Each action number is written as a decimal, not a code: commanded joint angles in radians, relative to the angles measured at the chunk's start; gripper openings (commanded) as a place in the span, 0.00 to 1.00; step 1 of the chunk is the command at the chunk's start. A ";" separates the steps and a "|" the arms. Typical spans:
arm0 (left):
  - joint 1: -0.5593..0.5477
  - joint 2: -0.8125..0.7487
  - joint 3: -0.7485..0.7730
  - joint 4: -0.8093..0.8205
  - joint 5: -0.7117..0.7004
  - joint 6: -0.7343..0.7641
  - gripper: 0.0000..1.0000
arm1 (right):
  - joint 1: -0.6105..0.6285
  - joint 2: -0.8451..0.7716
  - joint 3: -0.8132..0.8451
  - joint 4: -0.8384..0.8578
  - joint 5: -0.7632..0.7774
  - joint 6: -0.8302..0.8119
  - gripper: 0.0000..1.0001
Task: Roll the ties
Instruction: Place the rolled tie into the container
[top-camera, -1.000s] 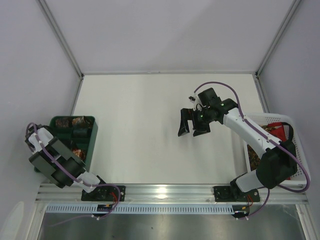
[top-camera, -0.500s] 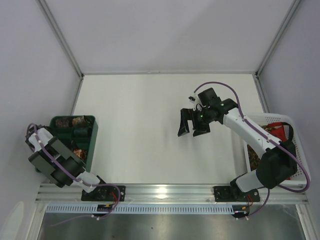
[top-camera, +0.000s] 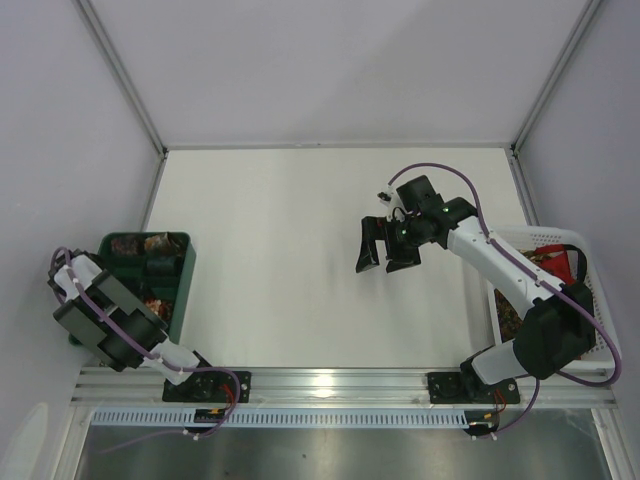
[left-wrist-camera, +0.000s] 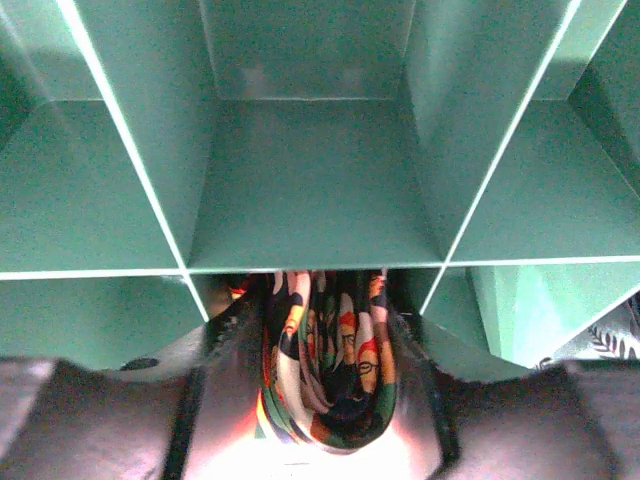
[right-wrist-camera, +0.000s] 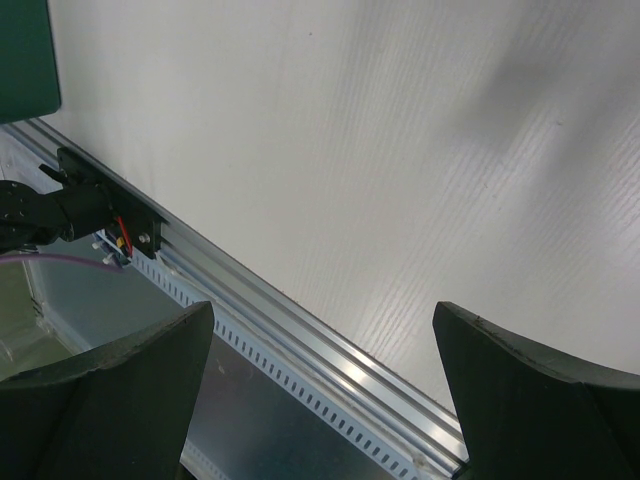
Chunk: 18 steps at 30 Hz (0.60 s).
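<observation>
Tie roll (left-wrist-camera: 330, 365) sits pinched between the jaws of the left gripper (left-wrist-camera: 326, 380), its dark floral coil filling the gap. Ahead of those jaws we log the green divider tray (left-wrist-camera: 300, 170), its cells opening just beyond them. Further rolls (top-camera: 156, 243) lie in the tray's far cells, past the jaws. Right gripper (top-camera: 386, 252) hangs over the table (top-camera: 260, 220), jaws spread wide, white tabletop and its metal edge rail showing between them. Well behind those jaws, by the arm's base, a white basket (top-camera: 545, 232) holds loose ties (top-camera: 542, 261).
</observation>
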 joint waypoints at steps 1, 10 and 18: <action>0.016 -0.009 0.043 -0.037 -0.054 -0.006 0.51 | -0.002 -0.034 0.028 0.007 -0.009 -0.005 1.00; 0.016 -0.028 0.047 -0.096 -0.112 0.002 0.76 | -0.001 -0.029 0.031 0.007 -0.006 -0.008 1.00; 0.018 -0.032 0.081 -0.142 -0.143 0.004 0.78 | -0.002 -0.026 0.031 0.010 -0.011 -0.007 1.00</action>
